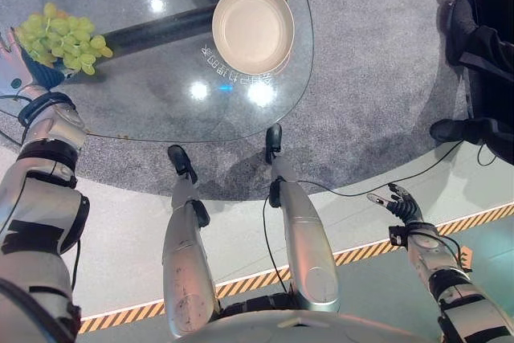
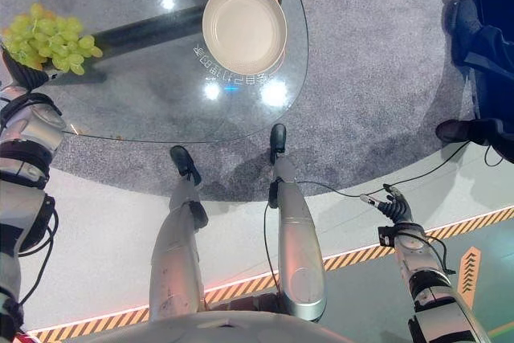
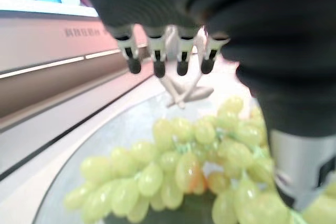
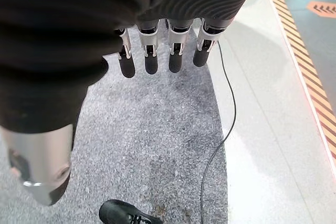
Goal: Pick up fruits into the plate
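The left hand (image 1: 16,46) sits partly behind the grapes (image 1: 60,38) — its grip unclear; the counter (image 1: 144,102) runs off-frame.

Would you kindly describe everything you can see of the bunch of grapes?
The bunch of grapes is pale yellow-green, its oval berries packed close on thin green stems, one berry tinged orange. It sits at the far left of the glass table, well apart from the plate. The left hand is beside it, fingers straight, not closed on it.
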Robot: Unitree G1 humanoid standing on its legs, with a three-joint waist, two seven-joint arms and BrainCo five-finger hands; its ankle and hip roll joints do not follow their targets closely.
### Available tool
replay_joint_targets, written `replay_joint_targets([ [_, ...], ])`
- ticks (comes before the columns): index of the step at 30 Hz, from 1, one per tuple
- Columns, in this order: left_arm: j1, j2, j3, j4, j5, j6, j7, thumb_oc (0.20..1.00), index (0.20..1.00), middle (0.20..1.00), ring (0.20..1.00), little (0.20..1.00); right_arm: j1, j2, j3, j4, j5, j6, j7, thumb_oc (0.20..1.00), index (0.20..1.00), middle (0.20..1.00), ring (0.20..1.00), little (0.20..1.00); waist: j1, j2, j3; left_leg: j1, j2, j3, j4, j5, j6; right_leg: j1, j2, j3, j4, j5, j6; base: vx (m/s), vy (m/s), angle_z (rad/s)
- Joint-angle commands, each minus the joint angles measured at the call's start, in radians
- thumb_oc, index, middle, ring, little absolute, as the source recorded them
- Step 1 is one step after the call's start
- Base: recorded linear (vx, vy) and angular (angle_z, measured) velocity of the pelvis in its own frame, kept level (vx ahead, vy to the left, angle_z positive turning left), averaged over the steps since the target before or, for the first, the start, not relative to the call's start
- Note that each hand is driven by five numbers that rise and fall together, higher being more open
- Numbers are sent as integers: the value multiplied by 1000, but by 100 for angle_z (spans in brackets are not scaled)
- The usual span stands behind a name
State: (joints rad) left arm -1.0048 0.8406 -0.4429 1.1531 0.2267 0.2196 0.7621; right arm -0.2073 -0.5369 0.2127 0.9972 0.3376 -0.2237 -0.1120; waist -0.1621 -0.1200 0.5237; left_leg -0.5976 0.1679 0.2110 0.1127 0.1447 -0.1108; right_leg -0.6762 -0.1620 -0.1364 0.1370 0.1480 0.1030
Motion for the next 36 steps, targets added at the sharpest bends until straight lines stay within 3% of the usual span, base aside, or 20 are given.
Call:
replay_joint_targets([
  [1,-29,73,62,11,27,-2,66,1000,1000,1000,1000,1000,64,-28,0,-11,32,-4,-41,1000,1000,1000,1000,1000,-6,-2,-4,-97,-81,-3,159,-155,16,-33,57,-29,107,-116,-12,11,-4,7],
  [15,-79,58,22,67,54,31,0,1000,1000,1000,1000,1000,44,-45,-8,-57,51,-6,-93,1000,1000,1000,1000,1000,-17,-11,-4,-162,-72,-5,179,-149,16,-96,63,-26,130,-109,-11,2,0,1],
  [24,-135,46,-23,100,43,55,-5,1000,1000,1000,1000,1000,19,-69,-20,-81,59,-19,-112,1000,1000,1000,1000,1000,-24,15,-4,-200,-70,2,178,-138,12,-145,59,-17,158,-124,-13,8,54,1],
  [30,-163,53,-38,117,49,76,-76,1000,1000,1000,1000,1000,26,-49,-11,-87,57,-23,-135,1000,1000,1000,1000,1000,-19,15,-4,-219,-75,-4,197,-145,19,-160,52,-25,168,-125,-10,19,8,3],
  [31,-152,51,-42,124,53,64,-90,1000,1000,1000,1000,1000,30,-48,-7,-88,54,-19,-134,1000,1000,1000,1000,1000,-18,16,-4,-201,-73,-15,210,-180,11,-141,55,-20,180,-155,-1,13,13,4],
  [33,-152,50,-47,130,54,49,-123,1000,1000,1000,1000,1000,17,-54,-12,-95,55,-13,-132,1000,1000,1000,1000,1000,-21,16,-4,-231,-72,-2,211,-153,20,-171,50,-25,176,-127,-9,16,27,4],
  [34,-139,48,-53,136,50,33,-148,1000,1000,1000,1000,1000,21,-57,-9,-94,54,-11,-128,1000,1000,1000,1000,1000,-20,19,-4,-211,-70,-14,223,-189,12,-152,53,-18,188,-157,0,84,40,4],
  [36,-126,47,-63,134,53,39,-187,1000,1000,1000,1000,1000,18,-66,-11,-108,52,1,-122,1000,1000,1000,1000,1000,-21,20,-4,-219,-71,-14,233,-193,14,-160,55,-13,194,-157,-1,51,46,2],
])
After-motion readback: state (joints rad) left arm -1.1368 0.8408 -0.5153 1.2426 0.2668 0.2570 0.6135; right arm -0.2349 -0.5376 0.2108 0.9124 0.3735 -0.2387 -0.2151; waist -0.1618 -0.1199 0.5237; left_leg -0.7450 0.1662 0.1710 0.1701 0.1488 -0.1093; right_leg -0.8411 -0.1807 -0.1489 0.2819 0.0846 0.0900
